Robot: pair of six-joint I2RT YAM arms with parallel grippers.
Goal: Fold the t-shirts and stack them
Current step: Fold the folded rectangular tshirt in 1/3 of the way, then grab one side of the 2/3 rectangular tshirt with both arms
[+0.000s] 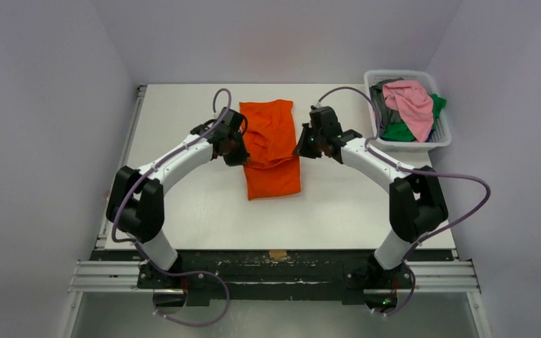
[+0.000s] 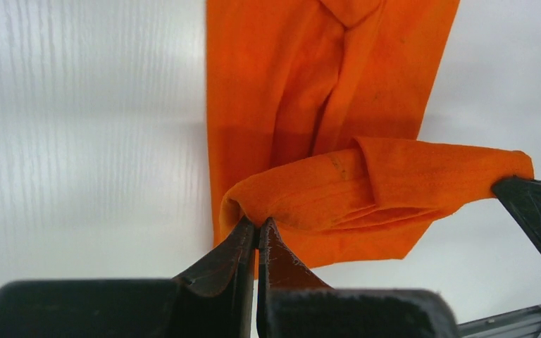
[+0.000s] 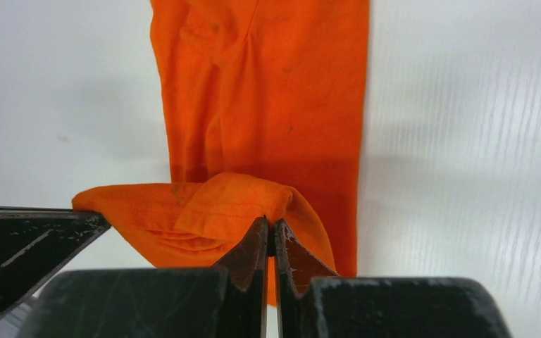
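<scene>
The bright orange t-shirt (image 1: 273, 176) lies as a long folded strip in the middle of the table. One end of it is lifted and doubled back over the rest. My left gripper (image 1: 238, 151) is shut on the lifted edge's left corner, shown in the left wrist view (image 2: 257, 227) with the shirt (image 2: 324, 84) below. My right gripper (image 1: 303, 146) is shut on the right corner, shown in the right wrist view (image 3: 269, 225) above the shirt (image 3: 289, 91). The held edge sags between the two grippers. Pink (image 1: 412, 102), green (image 1: 400, 131) and grey (image 1: 380, 98) t-shirts lie heaped in the basket.
The white slotted basket (image 1: 412, 146) stands at the table's back right corner, close to the right arm's elbow. A metal rail (image 1: 135, 134) runs along the table's left edge. A small brown tape piece (image 1: 277, 254) sits at the near edge.
</scene>
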